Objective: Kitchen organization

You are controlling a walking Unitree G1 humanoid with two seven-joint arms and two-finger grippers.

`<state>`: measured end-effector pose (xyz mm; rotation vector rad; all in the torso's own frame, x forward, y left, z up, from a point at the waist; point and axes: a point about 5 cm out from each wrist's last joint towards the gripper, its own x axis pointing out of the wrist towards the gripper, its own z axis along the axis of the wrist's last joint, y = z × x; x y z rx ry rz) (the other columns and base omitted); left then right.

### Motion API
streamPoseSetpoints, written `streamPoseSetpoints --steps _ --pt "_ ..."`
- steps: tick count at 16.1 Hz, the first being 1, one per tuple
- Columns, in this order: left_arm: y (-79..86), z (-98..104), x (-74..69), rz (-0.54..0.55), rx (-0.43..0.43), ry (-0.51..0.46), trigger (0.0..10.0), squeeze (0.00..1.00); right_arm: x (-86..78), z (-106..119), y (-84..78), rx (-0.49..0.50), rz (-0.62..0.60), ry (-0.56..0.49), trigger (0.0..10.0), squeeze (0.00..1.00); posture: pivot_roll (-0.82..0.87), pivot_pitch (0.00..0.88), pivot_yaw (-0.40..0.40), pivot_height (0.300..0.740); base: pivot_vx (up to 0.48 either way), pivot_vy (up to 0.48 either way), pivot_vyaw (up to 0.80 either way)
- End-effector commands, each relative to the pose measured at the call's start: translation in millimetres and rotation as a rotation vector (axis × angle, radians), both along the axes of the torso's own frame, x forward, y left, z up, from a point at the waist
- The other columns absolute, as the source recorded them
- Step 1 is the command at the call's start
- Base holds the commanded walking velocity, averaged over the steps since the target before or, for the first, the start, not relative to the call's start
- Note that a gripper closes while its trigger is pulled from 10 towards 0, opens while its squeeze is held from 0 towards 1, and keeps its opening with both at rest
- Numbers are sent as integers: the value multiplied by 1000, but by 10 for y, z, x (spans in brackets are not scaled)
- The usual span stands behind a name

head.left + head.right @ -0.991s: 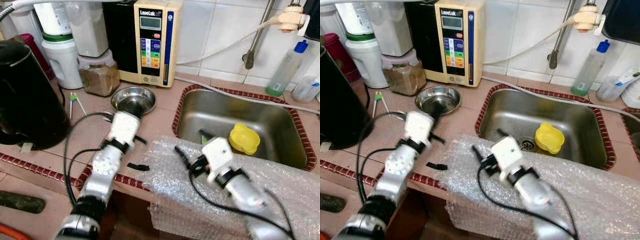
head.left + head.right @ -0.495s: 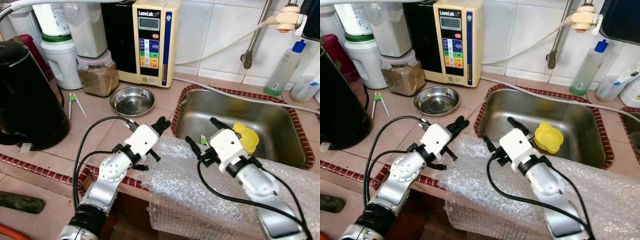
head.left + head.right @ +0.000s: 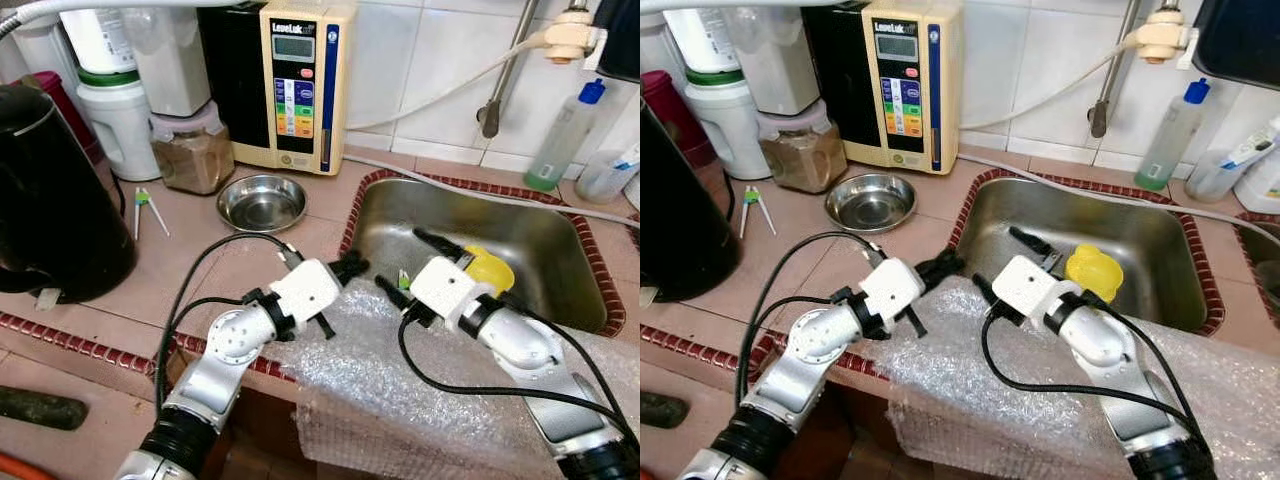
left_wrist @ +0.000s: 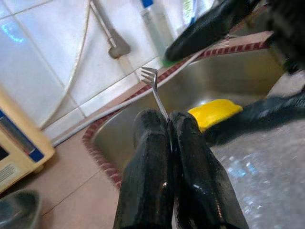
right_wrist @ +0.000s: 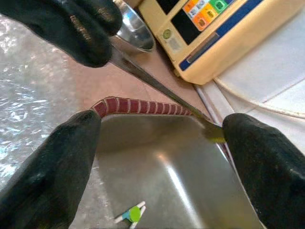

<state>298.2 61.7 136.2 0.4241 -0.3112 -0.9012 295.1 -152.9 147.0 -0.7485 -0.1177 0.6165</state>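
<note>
Your fork [image 4: 153, 85] is pinched by its handle in the left pincer [image 4: 167, 125], whose two black fingers are pressed together on it, tines pointing out over the near-left corner of the steel sink [image 3: 520, 235]. Your right pincer [image 3: 411, 265] sits just beside it with its fingers spread wide apart, gripping nothing; the fork's stem crosses the gap between them in the right wrist view. Both pincers hover at the edge of the bubble wrap [image 3: 400, 380] draped over the front of the tiled surface [image 3: 190, 250]. A yellow lid-like object [image 3: 492, 268] lies in the sink. Behind, you have a steel bowl [image 3: 262, 202], a water ionizer [image 3: 296, 85] and a black kettle [image 3: 50, 200].
</note>
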Motion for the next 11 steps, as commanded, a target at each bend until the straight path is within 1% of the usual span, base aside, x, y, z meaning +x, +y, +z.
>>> streamPoseSetpoints --steps 1,2,4,6,8,11 --pt "-43 73 -33 -37 -16 -19 0 0 48 13 -3 -26 21 -3 10000 0 28 0 9 740 0 0 0" --pt "-56 91 -41 -49 -17 -25 0 0 80 19 3 -35 26 -7 10000 0 28 0 8 740 0 0 0" --pt "-88 128 -58 -78 -22 -36 0 0 242 80 66 -20 34 -29 10000 0 28 0 8 740 0 0 0" --pt "-101 120 -71 -90 -17 -32 0 0 274 78 123 -63 71 -46 10000 0 28 0 8 740 0 0 0" --pt "-113 105 -94 -102 -12 -26 0 0 287 150 189 -56 102 -76 10000 0 25 0 10 740 0 0 0" --pt "-136 113 -91 -106 -13 -25 0 0 309 199 181 -52 110 -89 10000 0 24 0 12 740 0 0 0"
